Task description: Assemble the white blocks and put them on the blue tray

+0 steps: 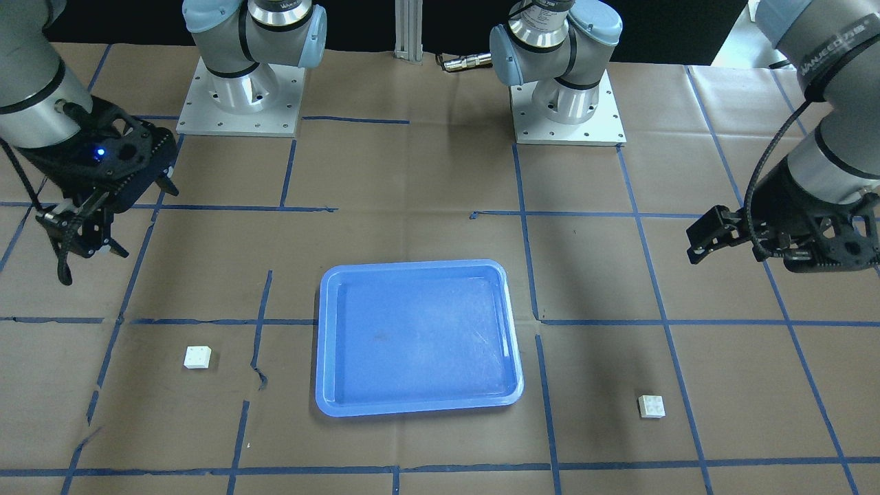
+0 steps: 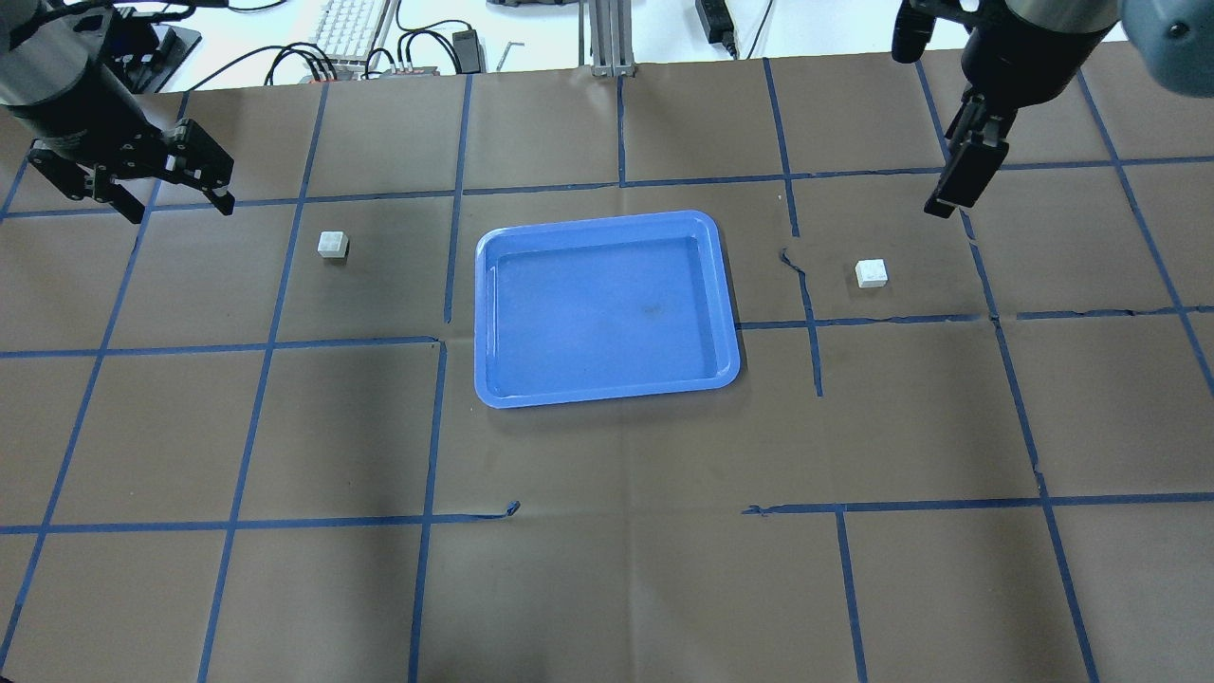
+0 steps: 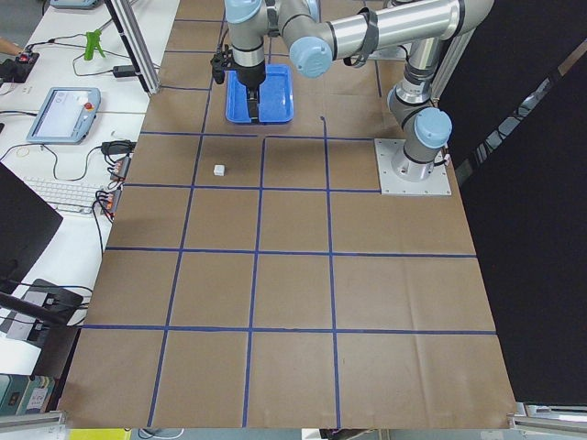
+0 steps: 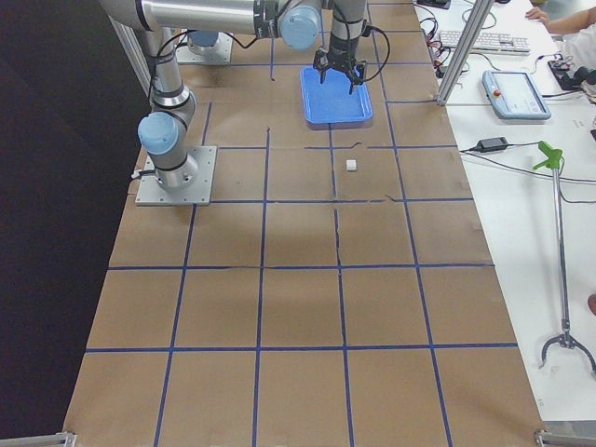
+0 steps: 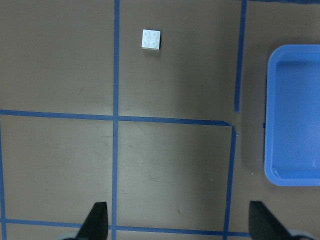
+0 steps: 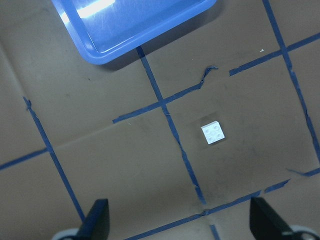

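The left block (image 2: 333,245) lies on the table (image 2: 607,569) toward its left edge and the right block (image 2: 871,273) toward its right edge, with the tray (image 2: 607,393) between them, all apart. Each block sits inward of its own side's gripper. The left gripper (image 5: 177,222) and right gripper (image 6: 177,220) are both spread wide and empty.

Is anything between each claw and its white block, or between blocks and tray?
Nothing visible. Only flat tape lies between left claw and white block, right claw and other block, or either block and blue tray.
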